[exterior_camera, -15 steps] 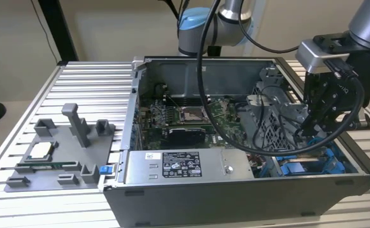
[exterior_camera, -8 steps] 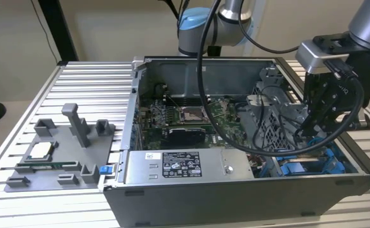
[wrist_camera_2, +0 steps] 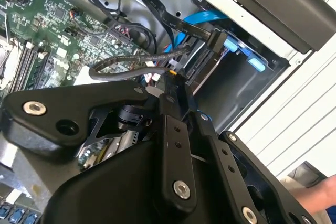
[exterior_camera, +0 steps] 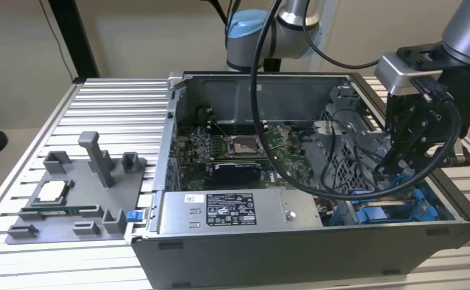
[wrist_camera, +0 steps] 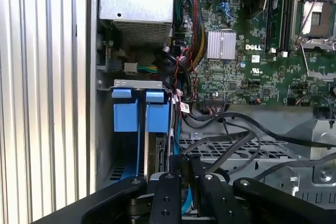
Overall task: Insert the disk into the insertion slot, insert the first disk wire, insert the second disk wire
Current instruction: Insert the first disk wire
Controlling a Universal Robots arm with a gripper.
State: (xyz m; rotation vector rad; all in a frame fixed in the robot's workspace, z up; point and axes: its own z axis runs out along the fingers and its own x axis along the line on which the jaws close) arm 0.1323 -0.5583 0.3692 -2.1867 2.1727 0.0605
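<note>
Gripper (wrist_camera_2: 170, 78) closed on black disk wire (wrist_camera_2: 131, 59).
Disk (wrist_camera: 157, 153) is seated in insertion slot (wrist_camera: 136, 83) at computer case (exterior_camera: 299, 254) corner, exterior view's right; gripper is held just beside it.

The arm (exterior_camera: 249, 27) rises at twelve o'clock in the exterior view and bends over to three o'clock — its wrist pointing the gripper (exterior_camera: 396, 160) steeply down, black fingers (wrist_camera_2: 176, 140) drawn close together.
</note>
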